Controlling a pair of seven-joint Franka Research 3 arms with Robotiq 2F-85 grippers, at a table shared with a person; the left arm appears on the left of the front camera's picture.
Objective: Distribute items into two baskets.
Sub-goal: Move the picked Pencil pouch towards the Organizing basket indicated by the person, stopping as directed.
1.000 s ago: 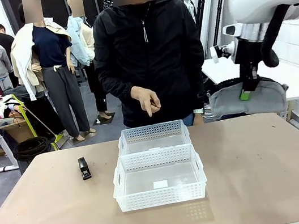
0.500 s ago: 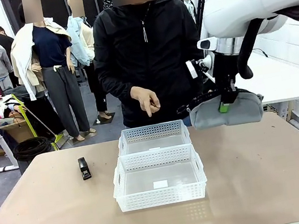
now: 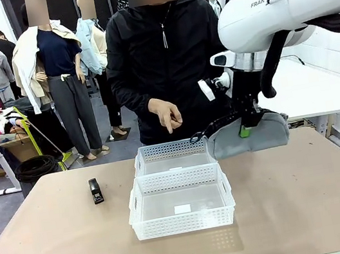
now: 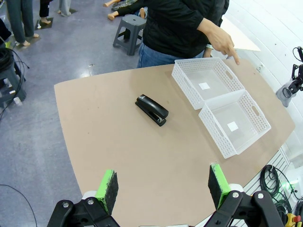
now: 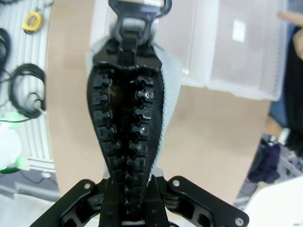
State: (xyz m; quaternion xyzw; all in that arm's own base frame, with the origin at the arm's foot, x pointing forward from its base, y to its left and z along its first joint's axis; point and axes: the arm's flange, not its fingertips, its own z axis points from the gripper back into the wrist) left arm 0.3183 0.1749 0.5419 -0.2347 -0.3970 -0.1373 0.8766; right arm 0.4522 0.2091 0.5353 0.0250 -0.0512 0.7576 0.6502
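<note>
We hold a grey fabric pouch with a black zipper (image 3: 254, 140) pinched in our right gripper (image 3: 243, 129), in the air beside the far white lattice plastic basket (image 3: 173, 148). Our left gripper (image 4: 162, 184) hangs spread wide above the brown table (image 3: 299, 196). The small black stapler (image 3: 95, 191) lies left of the near matching basket (image 3: 183, 221).

On my front feed the right arm (image 3: 280, 7) is glossy white with rounded shells, grey "FRA" lettering on the casing and 1 thick black cable (image 3: 274, 60) curving down beside it. The right gripper (image 5: 131, 194) is black, with bolted linkages. My left gripper (image 4: 162, 187) has 2 black fingers faced with green pads (image 4: 108, 188) and silver screws at the knuckles. The person (image 3: 169, 62) wears a black zip-up jacket with long sleeves, and blue jeans.
</note>
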